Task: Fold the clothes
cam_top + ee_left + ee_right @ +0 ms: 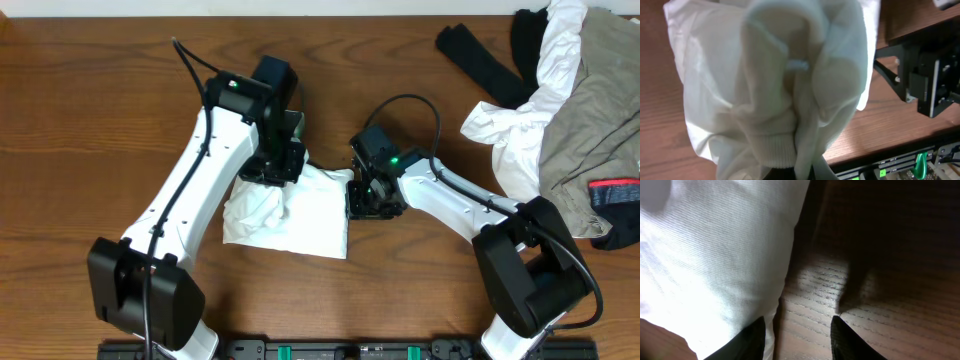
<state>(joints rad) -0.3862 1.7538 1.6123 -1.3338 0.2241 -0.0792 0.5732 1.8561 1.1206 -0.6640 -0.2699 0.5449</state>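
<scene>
White shirt (300, 222): lies mid-bench, folded to a rough rectangle, long axis running left to right across the bench (90, 110) with a slight tilt. Right half flat and smooth; left half rumpled and drawn up in a bunch under the left arm. Thin plain-weave cotton with a fine diagonal grain in the right wrist view. A ribbed knit band (774, 150) shows in the left wrist view, where the cloth hangs in soft vertical folds.

Left fingers (270, 170): closed and gripping the white shirt at its far left edge. The tips are buried in the gathered fabric.

Right fingers (754, 339): parted and holding nothing, low at the shirt's right edge. One tip sits over the hem, the other over bare wood, with shadowed grain between them.

Heap of clothes (560, 110): far right corner, well apart from the shirt. It holds a crumpled white piece, a grey-khaki sheet, black pieces trailing leftward and a navy piece with a red band (612, 186) at the near side.

Bench: dark brown wood, with the grain running along its length. Black rail (330, 351) with green clips along the near edge
</scene>
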